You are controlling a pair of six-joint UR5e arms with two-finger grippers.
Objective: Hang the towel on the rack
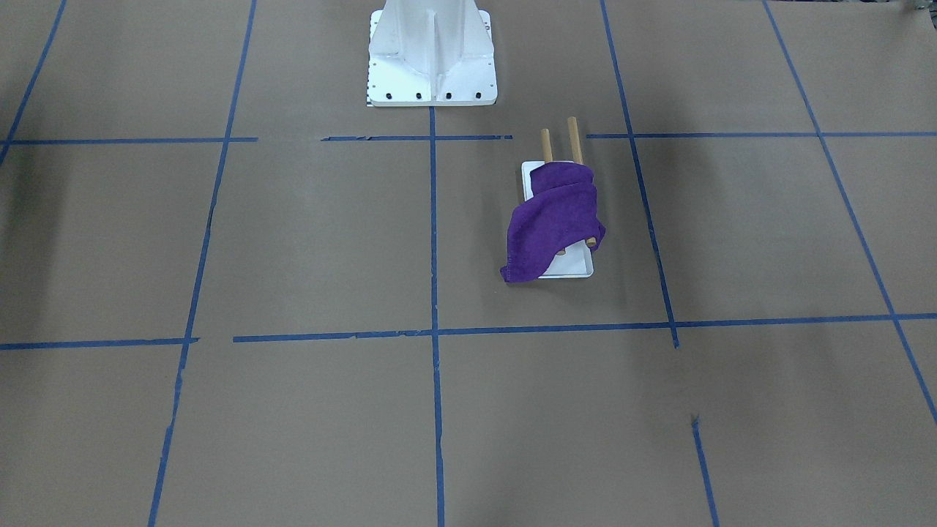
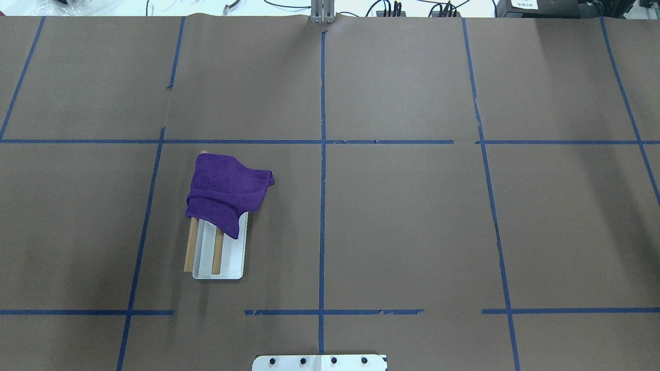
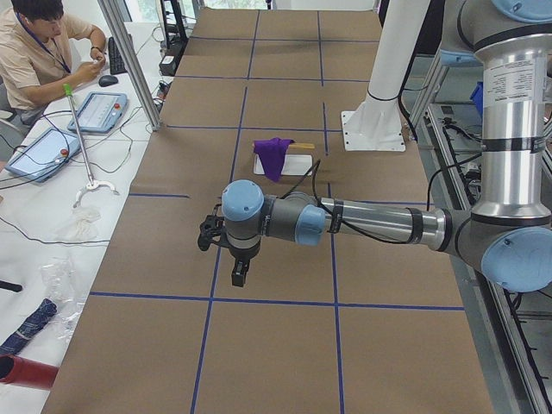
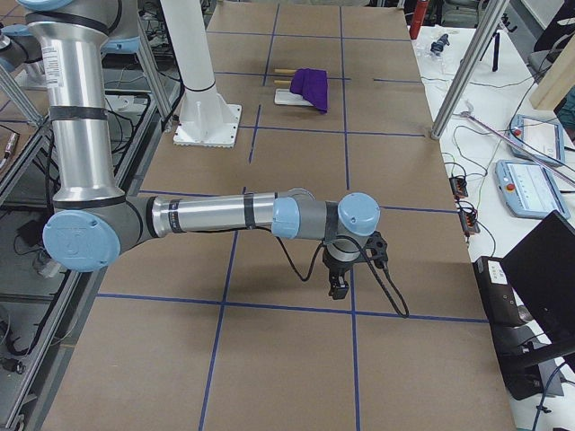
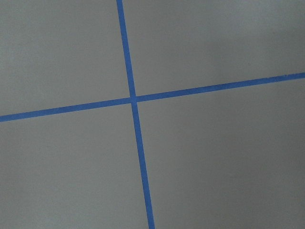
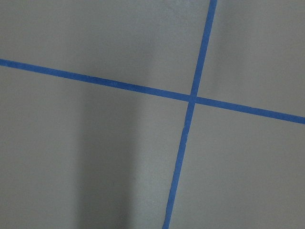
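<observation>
The purple towel (image 2: 227,193) is draped across both wooden dowels (image 2: 191,247) of the rack (image 2: 230,263), which is parked on the robot's left half of the table (image 2: 412,216). Only the rod ends away from the robot are covered. The ends nearer the white pedestal (image 1: 432,58) are left bare. The cloth is bunched up rather than spread flat, and one corner is seen hanging past the edge of the white base, down toward the brown paper.

The left gripper (image 3: 239,276) is held above the table, pointed down, well apart from the rack. The right gripper (image 4: 338,289) is the same at the other end. Both are caught only in the side views, so whether the fingers are apart or together can't be told. Crossing blue tape lines (image 5: 133,99) are what's shown by both wrist cameras.
</observation>
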